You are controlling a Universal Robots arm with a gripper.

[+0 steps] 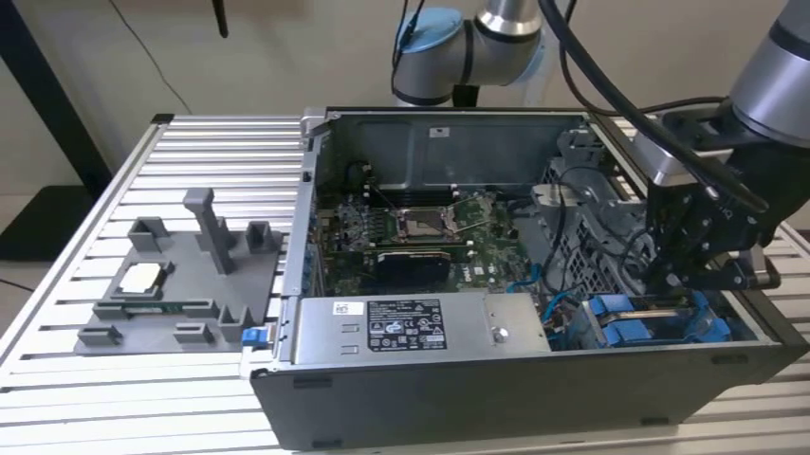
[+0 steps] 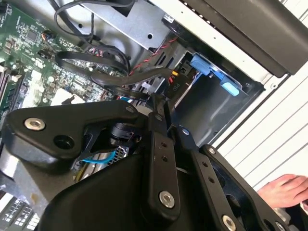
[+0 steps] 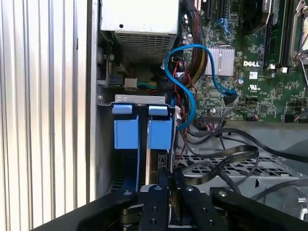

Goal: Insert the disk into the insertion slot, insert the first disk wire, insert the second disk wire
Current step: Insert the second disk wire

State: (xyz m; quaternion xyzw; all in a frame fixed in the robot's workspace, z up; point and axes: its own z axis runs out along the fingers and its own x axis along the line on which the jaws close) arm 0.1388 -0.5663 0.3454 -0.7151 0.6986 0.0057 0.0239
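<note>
Hand (image 3: 165, 180) closed together over the disk (image 3: 159, 134) — seated in the insertion slot (image 3: 107, 144)

White printed markings are carried on the green printed circuit board (image 3: 250, 72) in the first wrist view. A black-and-white printed label (image 1: 405, 327) is fixed to the silver rectangular metal box (image 1: 506, 313) in the exterior view; its small print cannot be made out. A short white marking is stamped on the black plastic cable connector (image 2: 174, 89) in the second wrist view.

A robot arm's gripper (image 1: 704, 270) reaches into an open grey computer case (image 1: 532, 379), just above blue drive carriers (image 1: 633, 318).
</note>
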